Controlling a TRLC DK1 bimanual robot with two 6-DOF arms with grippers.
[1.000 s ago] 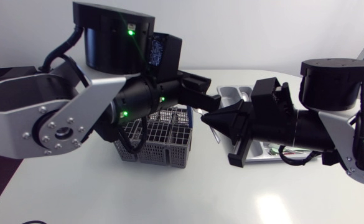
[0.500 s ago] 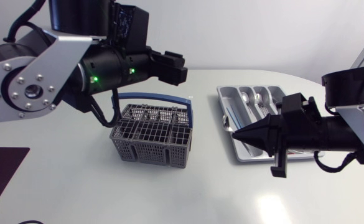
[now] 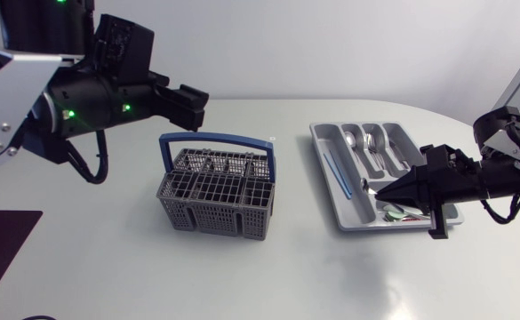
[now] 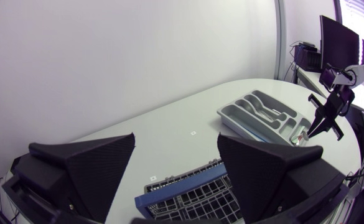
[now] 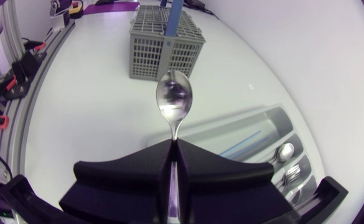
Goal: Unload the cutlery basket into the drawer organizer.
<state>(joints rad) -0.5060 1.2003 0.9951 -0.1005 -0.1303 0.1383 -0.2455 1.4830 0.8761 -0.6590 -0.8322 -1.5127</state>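
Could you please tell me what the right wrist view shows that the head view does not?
Only the right wrist view shows the spoon plainly, its bowl sticking out ahead of the right pincer, which is shut on its handle. Only the head view shows the left pincer, held above the table near the basket. Both show the grey basket with its blue handle, and the drawer organizer with some cutlery in it.

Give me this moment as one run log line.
left gripper: open, empty, above cutlery basket | right gripper: shut on spoon, over drawer organizer | step: spoon not yet placed
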